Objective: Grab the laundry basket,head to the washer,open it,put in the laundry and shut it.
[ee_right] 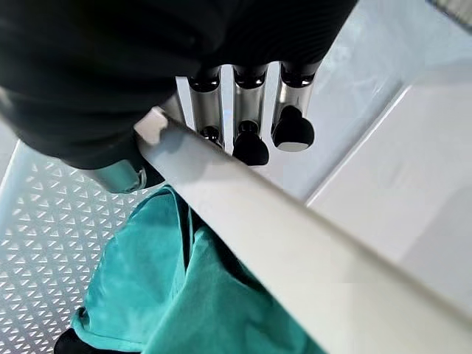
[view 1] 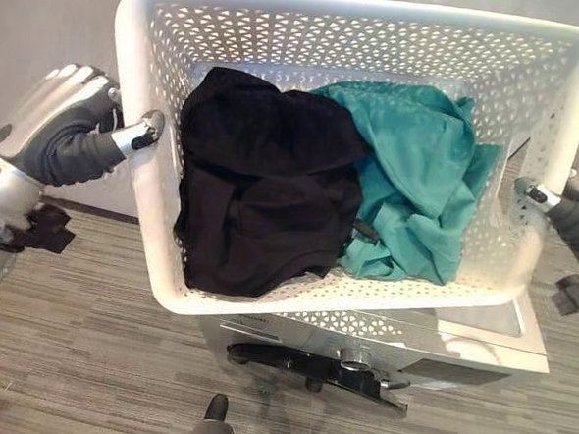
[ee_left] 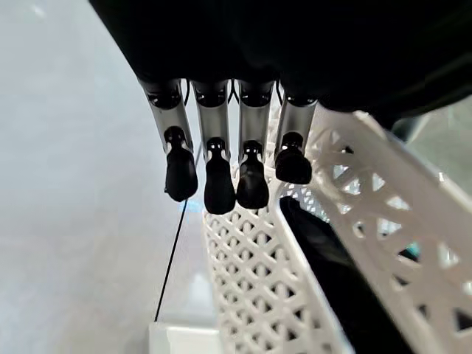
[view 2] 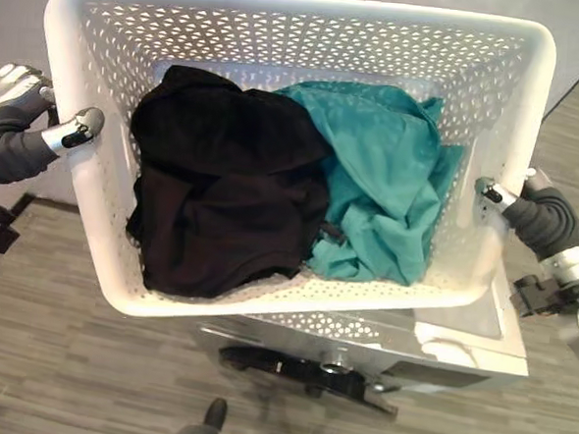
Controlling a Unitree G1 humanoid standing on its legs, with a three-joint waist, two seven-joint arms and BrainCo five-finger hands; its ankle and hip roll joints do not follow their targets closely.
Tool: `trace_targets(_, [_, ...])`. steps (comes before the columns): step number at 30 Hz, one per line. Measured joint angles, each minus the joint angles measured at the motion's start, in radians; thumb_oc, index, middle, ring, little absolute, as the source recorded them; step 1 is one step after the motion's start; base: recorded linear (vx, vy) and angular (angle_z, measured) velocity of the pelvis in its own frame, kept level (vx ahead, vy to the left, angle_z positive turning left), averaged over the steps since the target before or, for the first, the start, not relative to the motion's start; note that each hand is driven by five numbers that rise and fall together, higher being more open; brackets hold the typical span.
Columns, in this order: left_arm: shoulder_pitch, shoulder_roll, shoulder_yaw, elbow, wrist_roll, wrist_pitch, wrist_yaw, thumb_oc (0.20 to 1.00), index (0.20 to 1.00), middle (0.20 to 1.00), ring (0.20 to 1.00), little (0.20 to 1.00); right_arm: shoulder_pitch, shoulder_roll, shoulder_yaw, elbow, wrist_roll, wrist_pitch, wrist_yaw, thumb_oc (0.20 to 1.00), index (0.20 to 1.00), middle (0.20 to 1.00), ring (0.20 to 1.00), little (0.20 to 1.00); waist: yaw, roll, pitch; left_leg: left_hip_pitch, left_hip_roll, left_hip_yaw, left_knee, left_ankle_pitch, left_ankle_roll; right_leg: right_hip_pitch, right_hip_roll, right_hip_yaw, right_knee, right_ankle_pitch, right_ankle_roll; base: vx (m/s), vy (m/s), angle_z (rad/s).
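Left hand (view 1: 64,125) pinching the white laundry basket (view 1: 361,15) rim, thumb inside, fingers (ee_left: 219,177) outside. Right hand (view 2: 540,218) clamped likewise opposite, fingers partly hidden behind the rim. Between them, black garment (view 1: 262,191) and teal garment (view 1: 415,176). Beneath, washer (view 1: 409,347), mostly covered.

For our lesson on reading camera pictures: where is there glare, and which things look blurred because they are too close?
Left eye view: glare on the washer top, just below the basket. Left wrist view: the left robot hand cover is a dark blur. Right wrist view: the basket rim is soft across the picture, with the green cloth beneath it.
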Motion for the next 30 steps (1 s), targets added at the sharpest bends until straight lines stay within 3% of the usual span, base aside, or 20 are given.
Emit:
trace_targets(4, [0.083, 0.031, 0.084, -0.012, -0.036, -0.015, -0.003, 0.2, 0.2, 0.2, 0.2, 0.2, 0.141, -0.01, -0.096, -0.06, 0.036, 0.0, 0.029, 0.2, 0.2, 0.2, 0.2, 0.2, -0.001, 0.004, -0.014, -0.001, 0.0, 0.001, -0.001, 0.0, 0.0, -0.002, 0.0, -0.001, 0.0, 0.0, 0.0, 0.02, -0.002, -0.01])
trace_targets(8, [0.144, 0.026, 0.11, -0.023, -0.037, -0.029, -0.003, 0.2, 0.2, 0.2, 0.2, 0.2, 0.181, -0.01, -0.106, -0.07, 0.044, 0.0, 0.046, 0.2, 0.2, 0.2, 0.2, 0.2, -0.005, 0.004, -0.029, -0.001, 0.002, 0.001, -0.001, 0.0, 0.0, -0.002, 0.002, -0.001, 0.0, 0.0, 0.0, 0.0, 0.0, 0.0])
trace_targets(13, [0.143, -0.047, 0.095, -0.041, -0.036, -0.034, 0.002, 0.2, 0.2, 0.2, 0.2, 0.2, 0.181, 0.037, -0.097, -0.097, 0.044, 0.0, 0.047, 0.2, 0.2, 0.2, 0.2, 0.2, -0.007, 0.003, -0.037, -0.001, 0.002, 0.0, 0.0, 0.0, 0.0, -0.001, 0.003, -0.001, 0.0, 0.0, 0.0, -0.01, 0.001, 0.0])
trace_targets(15, [0.138, -0.132, 0.086, -0.057, -0.033, -0.041, 0.008, 0.2, 0.2, 0.2, 0.2, 0.2, 0.183, 0.089, -0.097, -0.116, 0.039, 0.0, 0.049, 0.2, 0.2, 0.2, 0.2, 0.2, -0.007, 0.003, -0.038, -0.001, 0.002, -0.001, 0.0, 0.001, -0.001, -0.001, 0.003, -0.001, 0.0, 0.0, 0.0, 0.0, 0.0, 0.0])
trace_targets(16, [0.139, -0.227, 0.084, -0.083, -0.024, -0.041, 0.01, 0.2, 0.2, 0.2, 0.2, 0.2, 0.181, 0.141, -0.094, -0.138, 0.028, -0.001, 0.051, 0.2, 0.2, 0.2, 0.2, 0.2, -0.006, 0.004, -0.039, -0.002, 0.002, 0.0, 0.0, 0.001, -0.001, -0.002, 0.002, -0.001, 0.0, 0.0, 0.0, 0.0, 0.0, 0.0])
trace_targets(21, [0.166, -0.379, 0.073, -0.123, 0.019, -0.046, 0.027, 0.2, 0.2, 0.2, 0.2, 0.2, 0.168, 0.288, -0.01, -0.166, -0.041, -0.002, 0.052, 0.2, 0.2, 0.2, 0.2, 0.2, -0.005, 0.001, -0.058, -0.005, 0.005, 0.003, -0.002, 0.002, -0.002, -0.012, 0.004, 0.002, 0.0, -0.001, -0.001, -0.02, 0.001, -0.01])
trace_targets(26, [0.258, -0.47, 0.074, -0.16, 0.023, -0.046, 0.036, 0.2, 0.2, 0.2, 0.2, 0.2, 0.181, 0.357, 0.034, -0.179, -0.084, -0.002, 0.052, 0.2, 0.2, 0.2, 0.2, 0.2, -0.006, 0.017, -0.07, -0.007, 0.004, 0.003, -0.002, 0.003, -0.002, -0.011, 0.004, 0.002, 0.0, -0.001, -0.001, 0.0, 0.0, 0.0])
trace_targets(30, [0.272, -0.48, 0.074, -0.166, 0.023, -0.047, 0.036, 0.2, 0.2, 0.2, 0.2, 0.2, 0.182, 0.357, 0.034, -0.175, -0.085, -0.002, 0.052, 0.2, 0.2, 0.2, 0.2, 0.2, -0.005, 0.021, -0.072, -0.005, 0.007, 0.002, -0.003, 0.001, 0.002, -0.011, 0.006, 0.001, 0.0, -0.001, -0.001, 0.01, -0.002, 0.0])
